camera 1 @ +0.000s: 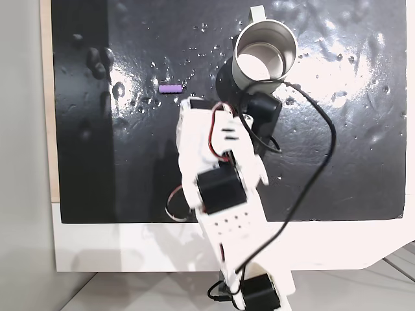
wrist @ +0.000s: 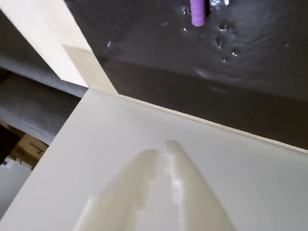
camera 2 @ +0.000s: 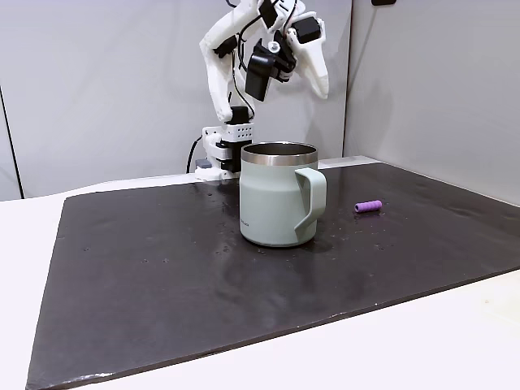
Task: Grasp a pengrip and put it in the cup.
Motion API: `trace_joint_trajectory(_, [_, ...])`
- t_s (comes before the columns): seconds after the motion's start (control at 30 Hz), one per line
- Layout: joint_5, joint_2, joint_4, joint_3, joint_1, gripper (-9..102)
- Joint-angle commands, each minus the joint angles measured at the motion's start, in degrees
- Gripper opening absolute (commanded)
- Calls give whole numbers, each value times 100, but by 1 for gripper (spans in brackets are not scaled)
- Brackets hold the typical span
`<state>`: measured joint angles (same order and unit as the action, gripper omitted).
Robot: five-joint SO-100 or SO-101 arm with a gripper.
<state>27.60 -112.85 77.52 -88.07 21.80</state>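
Item 1, claw [wrist: 166, 144]: pale white, seen closest in the wrist view, entering from the lower edge. Its 2 fingers lie pressed together, tips meeting with nothing between them. It hangs in the air above a dark mat [wrist: 250, 72]. In a fixed view from the front, the claw [camera 2: 321, 88] points downward, raised well above the cup and behind it.

Item 2, arm [camera 1: 217, 168]: white segments with black motors, red and black wires. In a fixed view from above, it reaches from its base at the lower edge toward the cup.

Item 3, counter [camera 2: 455, 333]: white, carrying the dark mat [camera 2: 162, 276], which is glossy and dotted with small bumps and reflections.

Item 4, cup [camera 2: 276, 195]: silvery-grey metal mug with a loop handle, upright on the mat. From above, the cup [camera 1: 241, 40] shows a pale inside, and its handle points to the top of the picture. Nothing is visible inside it.

Item 5, pengrip [camera 1: 170, 87]: 1 small light-purple tube, lying on its side on the mat. From above, it sits left of the cup and well apart from it, just beyond the arm's upper end. From the front, the pengrip [camera 2: 368, 206] lies right of the cup. In the wrist view, the pengrip [wrist: 198, 12] shows at the top edge, partly cut off.
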Motion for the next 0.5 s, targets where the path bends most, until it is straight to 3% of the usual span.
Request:
trace_joint_trajectory(0.0, [360, 501, 70, 650, 193, 0])
trace_joint_trajectory(0.47, [668, 2909, 246, 2751, 343, 0])
